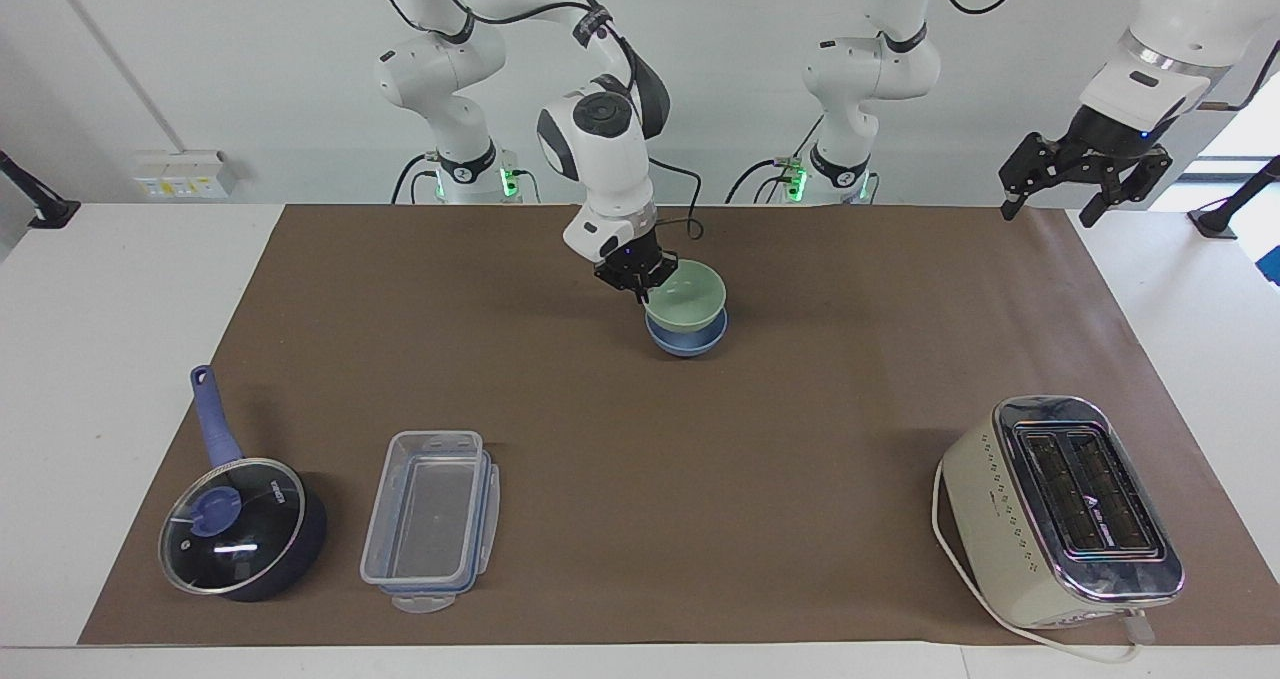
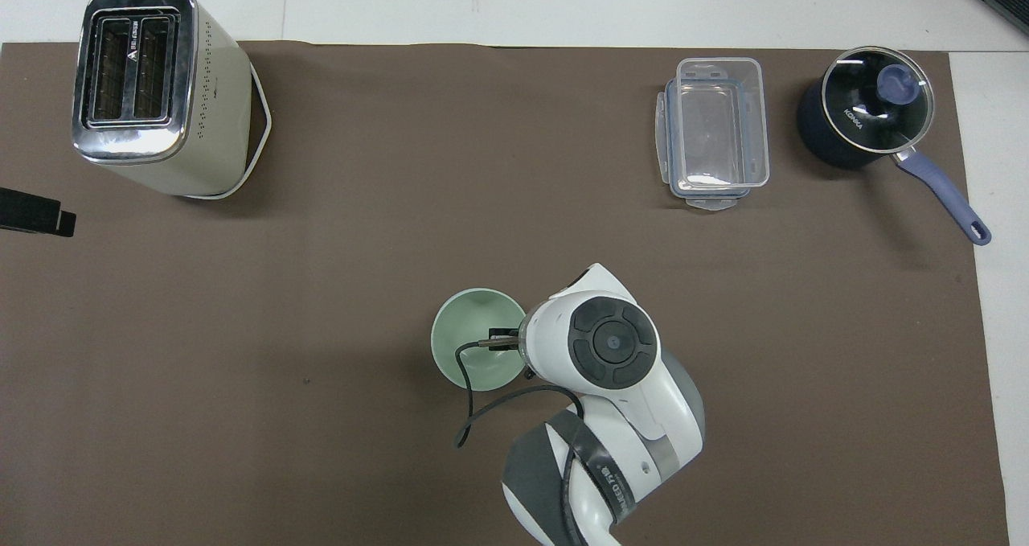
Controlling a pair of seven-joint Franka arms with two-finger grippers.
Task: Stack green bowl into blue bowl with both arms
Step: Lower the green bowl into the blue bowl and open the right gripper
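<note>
I see my right tool (image 1: 640, 281) pinched shut on the rim of the green bowl (image 1: 686, 297), holding it directly over the blue bowl (image 1: 688, 338), which sits on the surface (image 1: 700, 459) near the middle, close to the robots. I cannot tell whether the two bowls touch. My left tool (image 1: 1082, 174) waits with fingers spread and empty above its own end of the surface.

Plain white lab room.
A white worktop (image 1: 120, 289) under a brown mat (image 1: 800, 439); socket box (image 1: 180, 174) on the pale wall (image 1: 250, 49).
</note>
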